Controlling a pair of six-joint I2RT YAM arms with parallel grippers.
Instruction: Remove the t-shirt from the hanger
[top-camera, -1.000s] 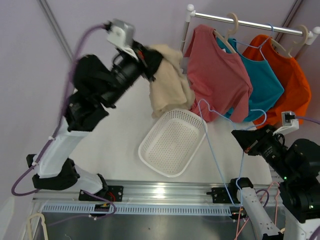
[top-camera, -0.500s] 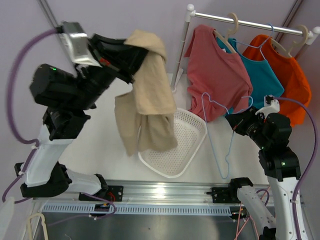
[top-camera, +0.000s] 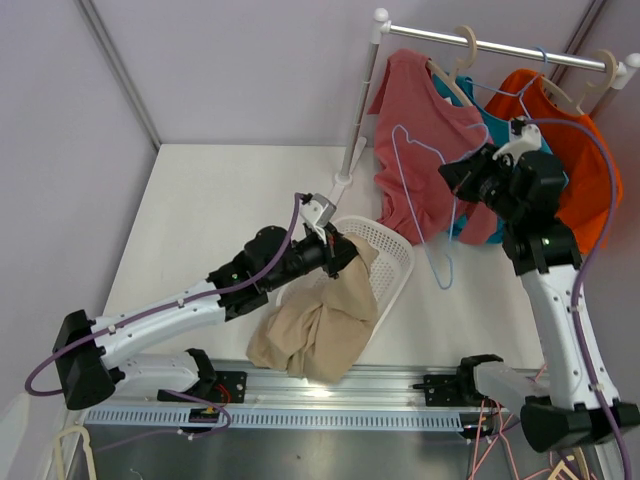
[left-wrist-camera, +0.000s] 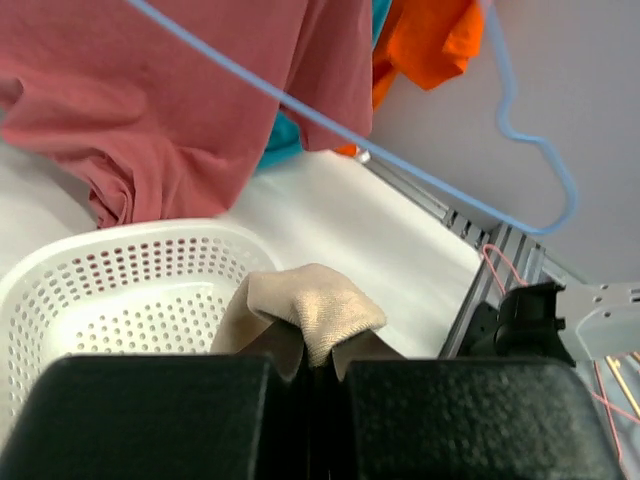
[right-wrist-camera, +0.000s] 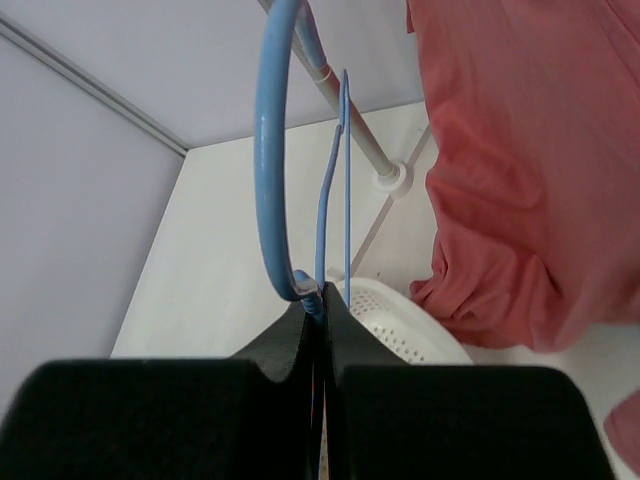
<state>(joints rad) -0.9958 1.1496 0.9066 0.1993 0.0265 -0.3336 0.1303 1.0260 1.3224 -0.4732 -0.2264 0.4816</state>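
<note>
The beige t-shirt (top-camera: 318, 325) is off its hanger and drapes over the near rim of the white basket (top-camera: 392, 252). My left gripper (top-camera: 347, 253) is shut on a fold of it, which shows pinched between the jaws in the left wrist view (left-wrist-camera: 315, 308). My right gripper (top-camera: 452, 180) is shut on the bare light-blue hanger (top-camera: 421, 190) and holds it up in front of the pink shirt. In the right wrist view the hanger (right-wrist-camera: 278, 150) rises from between the shut jaws (right-wrist-camera: 322, 292).
A clothes rail (top-camera: 500, 47) at the back right carries a pink shirt (top-camera: 425, 130), a teal shirt (top-camera: 481, 215) and an orange shirt (top-camera: 580, 170) on hangers. Its upright pole (top-camera: 357, 125) stands just behind the basket. A metal rail (top-camera: 330, 385) runs along the near edge.
My left arm swung down from high up and laid the beige t-shirt over the basket's near rim. My right arm moved the empty blue hanger back toward the rail.
</note>
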